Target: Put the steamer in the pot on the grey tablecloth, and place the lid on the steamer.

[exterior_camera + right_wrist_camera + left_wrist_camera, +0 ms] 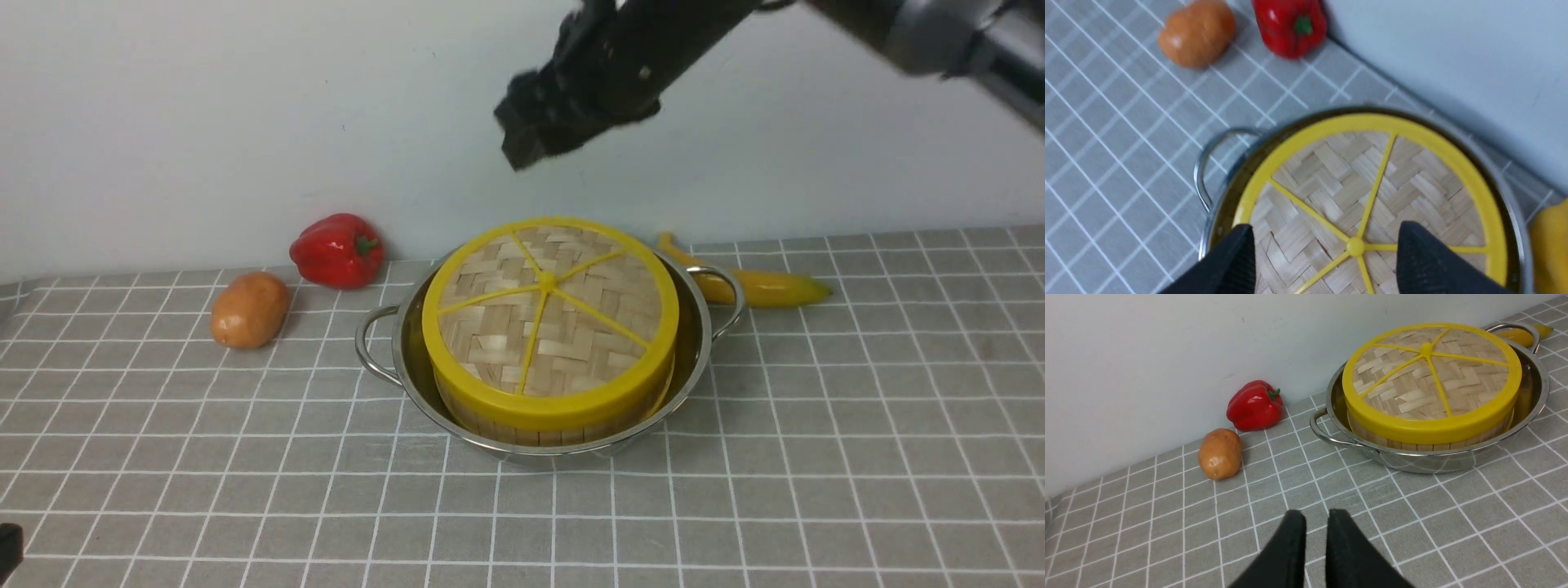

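Lid [549, 305] sat on steamer [522, 425] in pot [702, 327]: light, stiff, best gripped at knob. Right gripper [1327, 241] wide, empty above lid; left gripper [1314, 522] narrow, empty, well off pot.

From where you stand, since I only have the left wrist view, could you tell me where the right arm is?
Observer: The right gripper hangs in the air above the lid, touching nothing.
Operator: Are its jaws apart?
Observer: Yes; the right wrist view shows the lid's centre knob between its spread fingers.
Operator: Anything behind the pot that I cannot make out?
Observer: A banana lies past the pot's right handle.
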